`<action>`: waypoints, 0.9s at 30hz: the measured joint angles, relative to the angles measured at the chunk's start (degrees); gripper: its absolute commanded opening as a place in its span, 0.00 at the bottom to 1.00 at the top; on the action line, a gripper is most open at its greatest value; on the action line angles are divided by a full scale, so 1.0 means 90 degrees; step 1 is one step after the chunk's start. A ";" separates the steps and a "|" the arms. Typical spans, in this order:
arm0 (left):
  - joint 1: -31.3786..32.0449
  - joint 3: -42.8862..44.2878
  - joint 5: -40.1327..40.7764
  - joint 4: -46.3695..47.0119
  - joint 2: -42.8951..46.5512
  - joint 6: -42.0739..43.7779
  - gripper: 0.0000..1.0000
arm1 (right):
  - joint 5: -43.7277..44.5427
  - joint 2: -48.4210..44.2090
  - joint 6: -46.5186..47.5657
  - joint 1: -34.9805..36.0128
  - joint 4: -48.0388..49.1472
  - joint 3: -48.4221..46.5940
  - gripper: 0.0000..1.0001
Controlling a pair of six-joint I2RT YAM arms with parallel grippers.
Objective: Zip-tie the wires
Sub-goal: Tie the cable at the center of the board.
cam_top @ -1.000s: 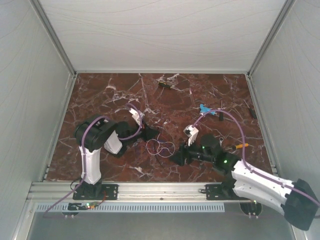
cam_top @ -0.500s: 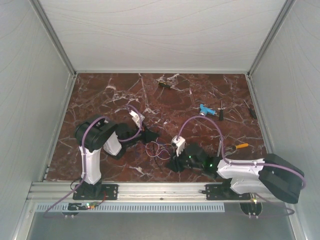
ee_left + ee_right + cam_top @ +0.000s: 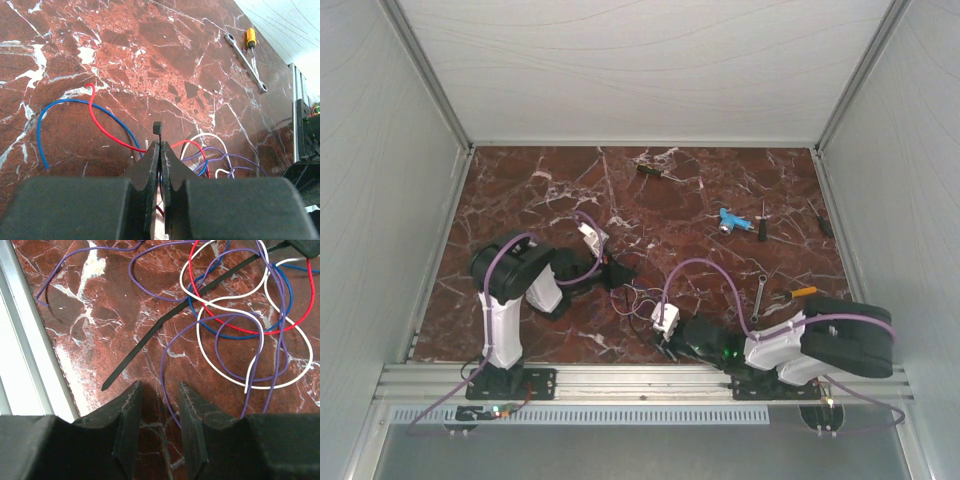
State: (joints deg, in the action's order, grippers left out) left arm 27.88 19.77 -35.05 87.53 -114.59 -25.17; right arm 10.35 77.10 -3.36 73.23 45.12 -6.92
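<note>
Item, bench: red marble table [image 3: 520, 200] with white veining, walled by pale panels, aluminium rail [image 3: 640, 378] along the 6 o'clock edge. Item, the wires [image 3: 640, 297]: a loose tangle of thin loops in purple, white, red and blue, lying flat just toward 6 o'clock from the table's middle, between the two grippers. Item, zip tie [image 3: 165, 322]: a black strip lying across the tangle, its free end on bare marble toward the rail and its other end running up to the left gripper. Item, left gripper [image 3: 159, 147]: at 10 o'clock of the tangle, fingers clenched together on the zip tie, a short black stub standing out above the tips; red and blue strands curve away at its 1 o'clock, white and purple loops lie at its 5 o'clock. Item, right gripper [image 3: 159, 400]: at 5 o'clock of the tangle, low over the marble, fingers parted and grasping nothing; one purple strand runs along the gap between them, whether it touches either finger cannot be told. Item, loose tools: blue-handled tool [image 3: 728, 218] at 2 o'clock of the table, a small dark screwdriver [image 3: 762, 220] just beside it; wrench [image 3: 760, 290] and orange-handled screwdriver [image 3: 798, 293] at 3 o'clock; a dark-handled tool [image 3: 650, 170] at 12 o'clock near the far edge
</note>
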 measured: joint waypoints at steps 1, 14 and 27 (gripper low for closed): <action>0.0000 -0.0019 -0.0007 -0.0002 0.0000 -0.0005 0.00 | 0.0053 0.0112 0.0097 0.0058 0.0131 0.0000 0.33; -0.0005 -0.0058 -0.0160 0.0000 0.0000 -0.0070 0.00 | 0.1217 0.2079 0.1528 0.0826 0.2749 -0.0092 0.45; -0.0109 -0.0194 -0.0289 0.0000 0.0012 -0.0104 0.00 | 0.2477 0.3614 0.3339 0.1392 0.4490 -0.0440 0.49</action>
State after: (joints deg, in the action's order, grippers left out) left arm 26.89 18.02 -37.65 87.53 -114.48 -26.11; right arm 32.64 109.62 26.70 85.76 85.54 -10.87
